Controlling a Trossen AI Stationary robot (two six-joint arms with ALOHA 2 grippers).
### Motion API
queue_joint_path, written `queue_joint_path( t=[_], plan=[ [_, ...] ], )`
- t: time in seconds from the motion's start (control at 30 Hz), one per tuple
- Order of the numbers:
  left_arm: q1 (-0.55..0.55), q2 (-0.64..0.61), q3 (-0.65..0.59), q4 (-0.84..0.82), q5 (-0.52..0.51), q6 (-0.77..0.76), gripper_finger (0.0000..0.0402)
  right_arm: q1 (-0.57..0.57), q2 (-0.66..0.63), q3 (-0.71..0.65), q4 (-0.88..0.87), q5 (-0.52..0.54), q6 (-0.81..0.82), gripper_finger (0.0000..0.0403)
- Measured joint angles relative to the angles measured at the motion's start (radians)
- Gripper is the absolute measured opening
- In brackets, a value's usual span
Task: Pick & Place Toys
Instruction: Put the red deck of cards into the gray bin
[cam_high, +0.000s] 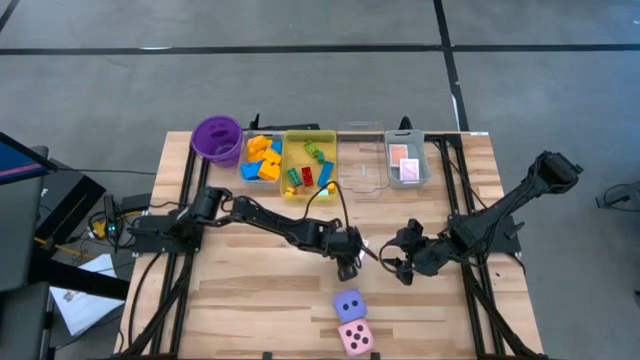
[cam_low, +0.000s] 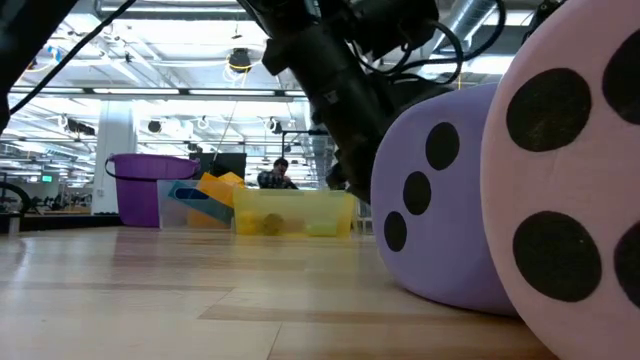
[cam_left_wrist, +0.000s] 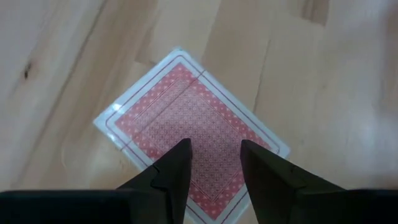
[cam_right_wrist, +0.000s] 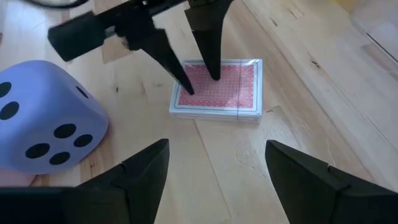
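Note:
A pack of pink-backed playing cards (cam_left_wrist: 186, 112) lies flat on the wooden table, near the middle. My left gripper (cam_left_wrist: 214, 146) is right over it, open, with both fingertips (cam_right_wrist: 214, 76) down at the pack's top face. A short way toward the table's right edge my right gripper (cam_right_wrist: 217, 180) hangs open with nothing between its fingers, facing the pack (cam_right_wrist: 217, 93). The purple die (cam_high: 348, 305) and the pink die (cam_high: 355, 338) rest on the table near its front edge, the purple one just behind the pink one. My left gripper comes at the card pack slanting down from above, its two fingertips apart over the pack's pink back (cam_right_wrist: 230, 87). I cannot tell whether the tips touch the pack or stand just above it. The pack lies flat on the table.
Along the far edge stand a purple cup (cam_high: 217, 138), a clear tray of bricks (cam_high: 260, 160), a yellow tray of bricks (cam_high: 308, 165), a clear tray (cam_high: 362, 168) and a grey tray with cards (cam_high: 407, 162). Bare wood lies at the near left.

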Motion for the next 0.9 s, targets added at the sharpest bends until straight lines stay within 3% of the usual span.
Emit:
queue_joint_path(
  t=[0.2,0.5,0.9],
  plan=[
    [-0.028,0.017,0.002,-0.066,-0.001,0.272,0.0136,0.002,0.000,0.000,0.003,-0.001,0.000,0.0260],
    [-0.042,0.012,-0.001,-0.085,0.124,0.624,0.0136,0.002,0.000,0.000,0.035,-0.055,-0.014,0.0260],
    [-0.038,-0.077,-0.015,-0.120,0.129,0.665,0.0136,-0.009,0.030,0.001,0.135,-0.108,-0.383,0.0260]
  ],
)
